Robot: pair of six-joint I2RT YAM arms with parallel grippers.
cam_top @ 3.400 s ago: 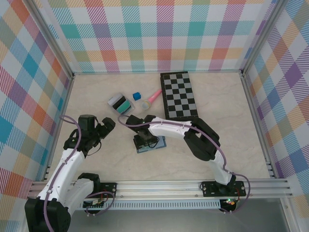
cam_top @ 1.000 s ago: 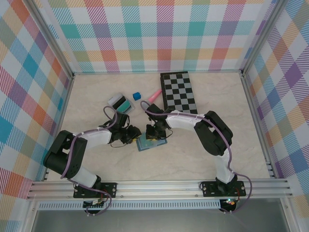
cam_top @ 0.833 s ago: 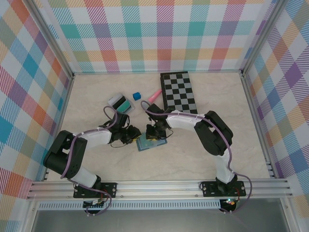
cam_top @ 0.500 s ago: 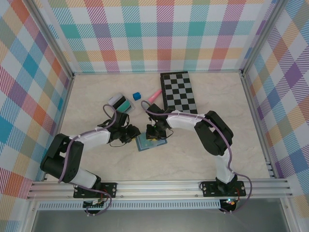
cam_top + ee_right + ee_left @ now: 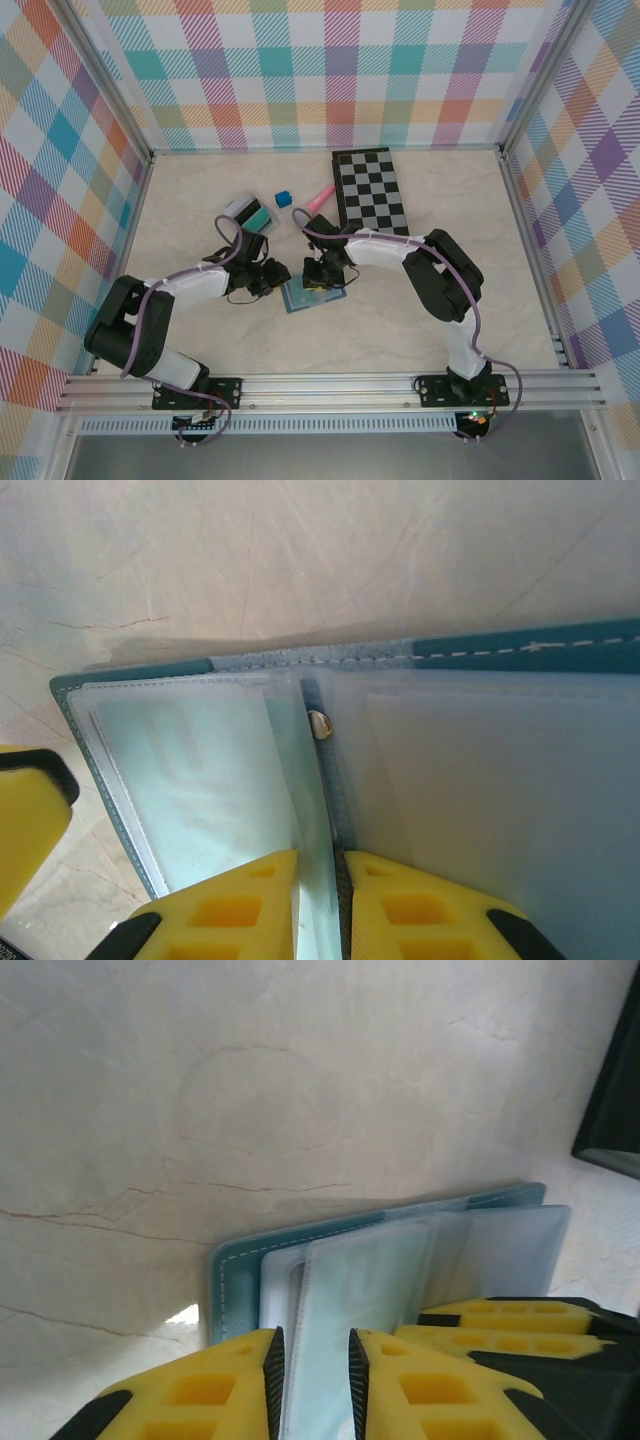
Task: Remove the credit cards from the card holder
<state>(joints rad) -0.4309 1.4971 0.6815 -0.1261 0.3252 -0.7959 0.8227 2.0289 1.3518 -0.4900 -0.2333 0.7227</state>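
**Card holder** [image 5: 312, 299]: slate-blue folding wallet lying open and flat on the table [image 5: 200, 180], near the middle and nearer the arms than the chessboard [image 5: 372, 196]. The teal stitched cover [image 5: 228, 1280] is underneath. The clear plastic sleeves [image 5: 480, 800] fan out on top and are bound at the fold by a small metal rivet [image 5: 320, 723]. A pale greenish tint shows through the sleeve left of the rivet; whether that is a card cannot be told.

**Left gripper** [image 5: 313, 1345]: at the holder's left edge, arm stretched low across the table. The yellow fingers are nearly together, with one clear sleeve leaf running up between them, not pinched at its outer edge. The cover's corner lies just beside the left finger.

**Right gripper** [image 5: 320, 865]: at the holder's far side, over the fold. The yellow fingers are nearly together and straddle the bound edge of the sleeves just below the rivet, gripping it. One sleeve spreads to each side of them.

**Relation of the two:** both grippers reach to the same holder from neighbouring sides, and each has the other's yellow finger in its wrist view.

**Cards** [image 5: 250, 215]: a small stack, a teal one on top, lying left and further back from the holder, apart from it.

**Other items:** a blue block [image 5: 284, 198] and a pink piece [image 5: 320, 198], both between the stack and the chessboard.
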